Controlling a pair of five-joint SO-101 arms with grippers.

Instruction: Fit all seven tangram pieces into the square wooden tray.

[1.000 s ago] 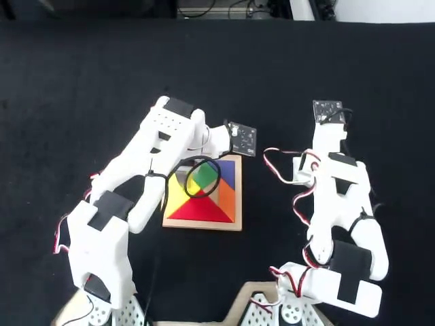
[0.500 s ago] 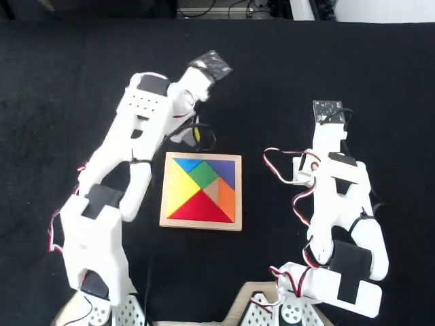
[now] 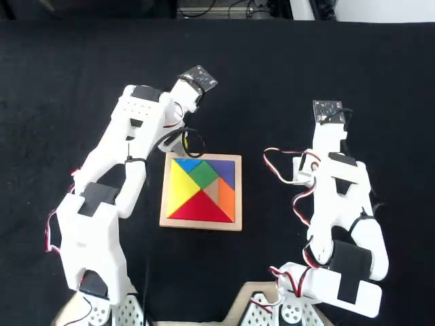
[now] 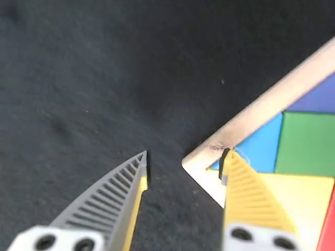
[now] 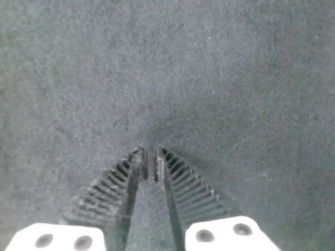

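The square wooden tray [image 3: 201,225] lies mid-table, filled edge to edge with coloured tangram pieces: a yellow triangle [image 3: 178,192], a red triangle [image 3: 202,208], green, blue, purple, orange and tan pieces. My left gripper [image 4: 184,161] hangs open over the tray's far left corner [image 4: 197,158], one finger above the blue piece [image 4: 259,147], the other above bare cloth, nothing between them. In the high view the left gripper [image 3: 178,145] sits just beyond that corner. My right gripper [image 5: 149,158] is shut and empty, low over the black cloth, to the right of the tray.
Black cloth [image 3: 285,75] covers the whole table. The right arm [image 3: 336,183] stands folded to the right of the tray. Both arm bases sit at the near edge. Cables lie past the far edge.
The left arm has swung back to the tray's far left corner; a second ago it lay over the pieces. The right arm has not moved.
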